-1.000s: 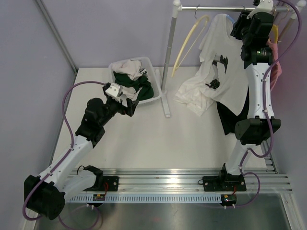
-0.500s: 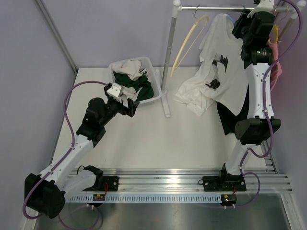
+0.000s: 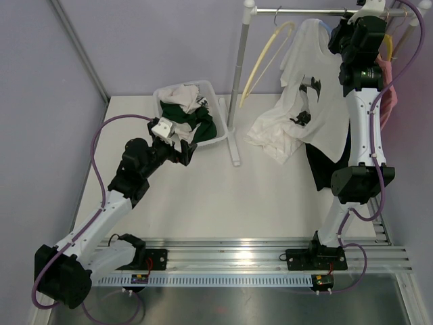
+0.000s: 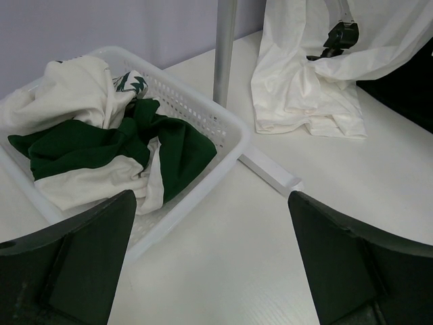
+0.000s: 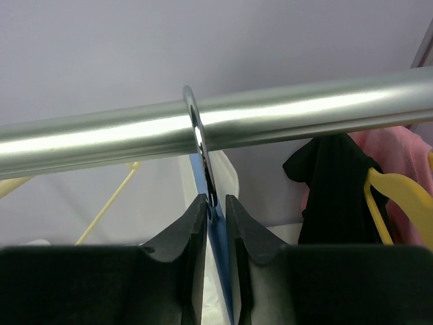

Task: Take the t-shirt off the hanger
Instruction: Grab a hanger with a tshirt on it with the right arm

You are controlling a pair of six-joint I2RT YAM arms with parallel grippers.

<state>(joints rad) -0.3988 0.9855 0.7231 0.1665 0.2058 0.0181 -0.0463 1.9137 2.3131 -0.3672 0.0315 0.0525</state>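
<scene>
Against the grey wall [image 5: 203,40], the rail [image 5: 304,101] carries the hanger [image 5: 218,244]. The right gripper [image 5: 215,203] has its jaws close about the hook [image 5: 196,128] for unhooking, contact unclear. The left gripper [image 4: 211,196] idles, jaws spread.

right gripper [image 5: 215,203]: narrows steadily over the last second; fingers [image 5: 177,233] now stand close on either side of the hanger [image 5: 218,257], just under its metal hook [image 5: 196,128], with only a thin gap left; actual contact not clear.
right wrist, seen from above: sits slightly farther right and higher than a second ago, tucked closer under the rod [image 3: 304,11].
right forearm: leans a little more upright toward the rod than before.
left arm [image 3: 139,162]: shifts a touch to the right, toward the basket [image 3: 215,95]; very small move, mostly done half a second ago.
</scene>
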